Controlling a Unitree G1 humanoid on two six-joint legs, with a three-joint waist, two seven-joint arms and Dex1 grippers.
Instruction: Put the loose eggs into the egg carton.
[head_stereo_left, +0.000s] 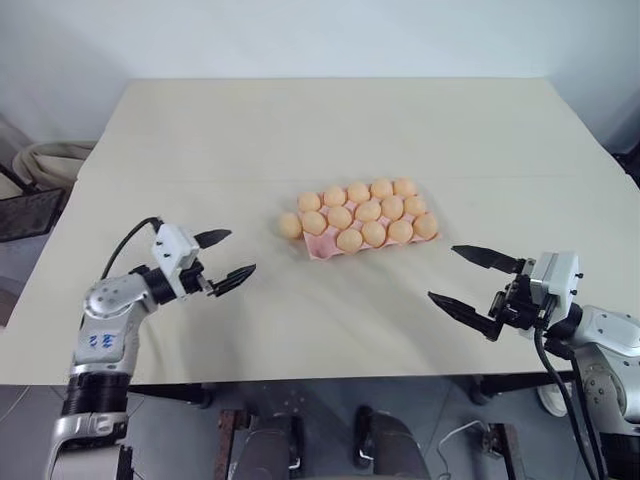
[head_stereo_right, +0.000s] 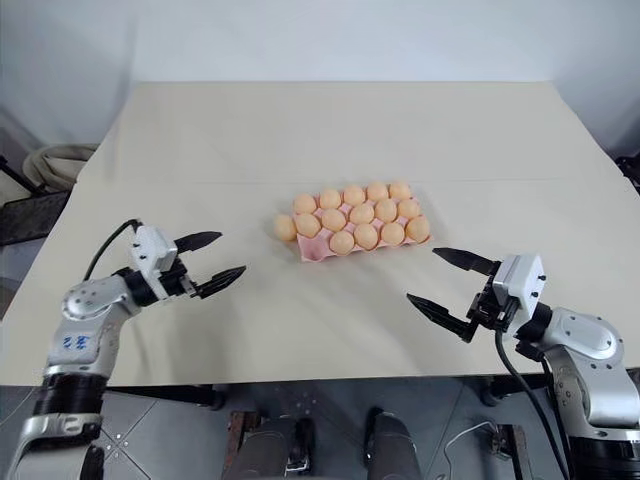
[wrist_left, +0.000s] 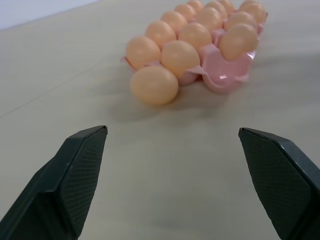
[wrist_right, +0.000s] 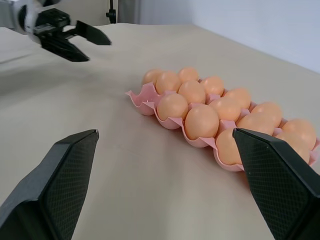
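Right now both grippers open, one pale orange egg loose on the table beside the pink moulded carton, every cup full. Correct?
Not quite: the pink moulded carton has an empty near-corner cup, seen in the left wrist view. The pale orange egg does lie loose beside it; left gripper and right gripper are open.

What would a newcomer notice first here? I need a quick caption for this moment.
The pink egg carton near the middle of the beige table, almost full of orange-tan eggs, with one corner cup empty. One loose egg lies on the table against the carton's left end. The left end effector and right end effector hover open on either side, holding nothing.
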